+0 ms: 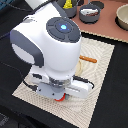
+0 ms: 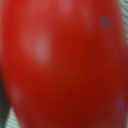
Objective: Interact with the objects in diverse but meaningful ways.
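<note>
Wrist view: a red tomato (image 2: 60,65) fills nearly the whole picture, blurred by closeness, with one small dark spot on its skin. Exterior view: the arm is lowered over a pale striped mat (image 1: 102,60); a sliver of the tomato (image 1: 60,99) shows beneath the gripper (image 1: 61,96), whose fingers are hidden, so their opening cannot be told. Behind, a fork's brown handle lies on the mat. Farther back stand a grey pot (image 1: 90,12) and a tan bowl (image 1: 123,17).
</note>
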